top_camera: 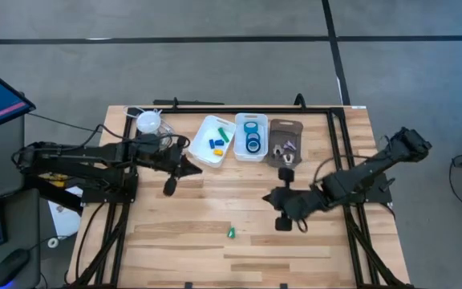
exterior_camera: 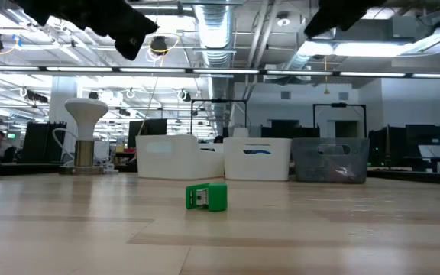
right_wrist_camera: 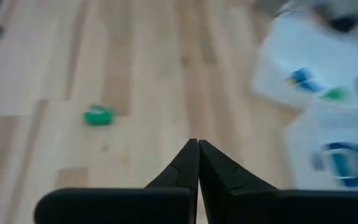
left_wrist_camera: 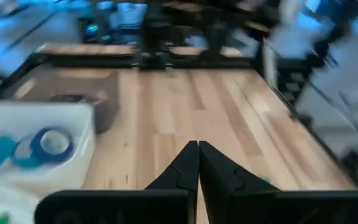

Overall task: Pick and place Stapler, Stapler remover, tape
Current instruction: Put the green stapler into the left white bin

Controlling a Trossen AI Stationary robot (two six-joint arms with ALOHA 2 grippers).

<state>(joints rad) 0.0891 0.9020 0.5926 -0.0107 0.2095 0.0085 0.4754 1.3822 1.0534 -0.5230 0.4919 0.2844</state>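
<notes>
Three blue rolls of tape (top_camera: 253, 135) lie in the middle white bin (top_camera: 240, 152); they also show in the left wrist view (left_wrist_camera: 50, 143) and the right wrist view (right_wrist_camera: 348, 160). A small green piece (top_camera: 231, 233) rests on the bare wood near the table's middle front (exterior_camera: 206, 196) (right_wrist_camera: 98, 116). Whether it is the stapler or the stapler remover, I cannot tell. My left gripper (top_camera: 199, 167) (left_wrist_camera: 197, 163) hangs shut beside the left white bin. My right gripper (top_camera: 266, 197) (right_wrist_camera: 197, 158) is shut above the table, below the grey bin and up-right of the green piece.
The left white bin (top_camera: 201, 135) holds small blue, green and yellow pieces. The grey bin (top_camera: 295, 128) holds white and purple items. A white stand (top_camera: 148, 122) is at the far left corner. Black frame rails (top_camera: 337, 136) run along the table's sides. Bare wood spreads across the near half.
</notes>
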